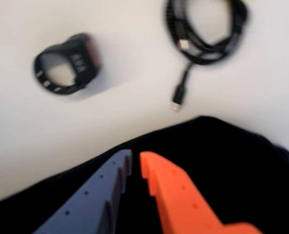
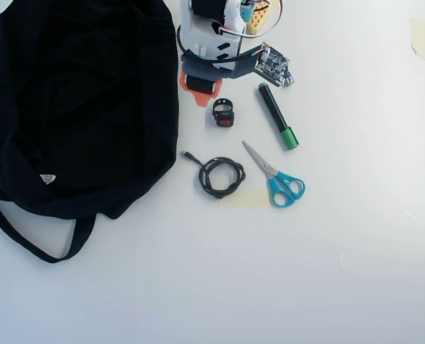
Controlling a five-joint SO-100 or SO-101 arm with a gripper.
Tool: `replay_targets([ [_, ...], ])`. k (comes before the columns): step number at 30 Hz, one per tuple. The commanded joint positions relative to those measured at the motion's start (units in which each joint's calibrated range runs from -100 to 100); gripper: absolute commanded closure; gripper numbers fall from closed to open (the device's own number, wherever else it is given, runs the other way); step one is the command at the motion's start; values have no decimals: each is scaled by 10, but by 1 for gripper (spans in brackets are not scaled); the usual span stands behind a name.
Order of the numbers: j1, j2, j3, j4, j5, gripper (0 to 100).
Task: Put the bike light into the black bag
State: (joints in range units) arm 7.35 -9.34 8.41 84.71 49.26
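The bike light (image 1: 68, 63) is a small black gadget with a ring strap and lies on the white table at the upper left of the wrist view, blurred. In the overhead view its red face shows (image 2: 223, 115), just below and to the right of my gripper (image 2: 200, 93). My gripper (image 1: 135, 161) has a grey-blue finger and an orange finger. They stand close together with nothing between them, above the edge of the black bag (image 1: 232, 161). The large floppy black bag (image 2: 76, 100) fills the left of the overhead view.
A coiled black cable (image 1: 207, 34) (image 2: 221, 176) lies on the table next to the bag. Scissors with blue handles (image 2: 277, 177) and a black marker with a green cap (image 2: 278, 117) lie to the right. A bag strap (image 2: 33, 244) loops out at the lower left.
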Motion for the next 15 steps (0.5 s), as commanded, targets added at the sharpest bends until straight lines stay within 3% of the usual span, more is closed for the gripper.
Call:
replay_targets([
  [1,13,-13,23,5,36,97],
  [7,-2,-13,72,5,43,96],
  [15,-39,-13,114,5,42,85],
])
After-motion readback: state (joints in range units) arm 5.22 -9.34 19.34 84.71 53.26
